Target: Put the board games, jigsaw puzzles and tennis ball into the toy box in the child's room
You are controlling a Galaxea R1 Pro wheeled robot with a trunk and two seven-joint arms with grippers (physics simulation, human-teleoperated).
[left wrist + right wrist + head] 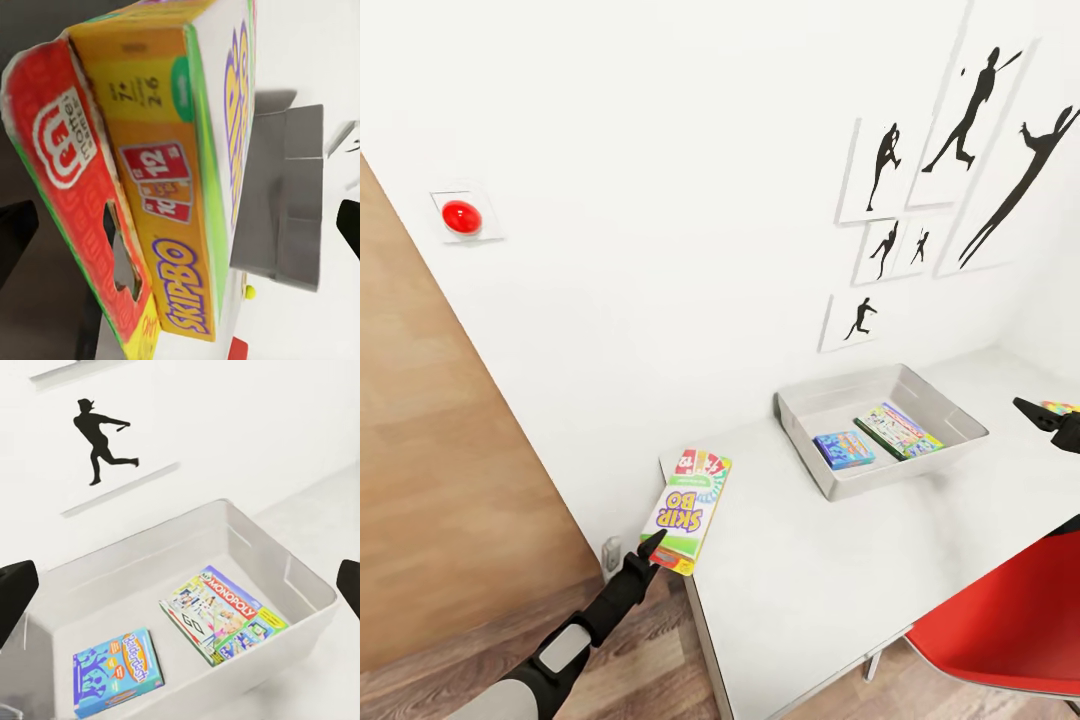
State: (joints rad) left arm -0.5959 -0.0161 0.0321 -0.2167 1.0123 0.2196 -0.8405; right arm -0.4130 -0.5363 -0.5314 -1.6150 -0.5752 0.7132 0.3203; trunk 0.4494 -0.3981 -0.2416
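The green-white board game [690,508] with red ends lies slanted across the table's [800,590] far left corner, one end past the edge. My left gripper [657,548] is at that end. In the left wrist view its fingers [15,236] stand wide apart beside the board game [157,187], so it is open. The toy box [950,412] holds a blue board game [844,450] and a longer pale one [900,430]. My right gripper [1050,420] hovers open right of the toy box [307,585]. The tennis ball [249,291] lies beyond. A jigsaw puzzle corner [1063,407] peeks out.
A red chair [1010,630] stands at the table's near right side. The white wall carries athlete silhouette prints [960,130] and a red round button [461,216]. Left of the table are a wood panel [440,500] and plank floor [660,670].
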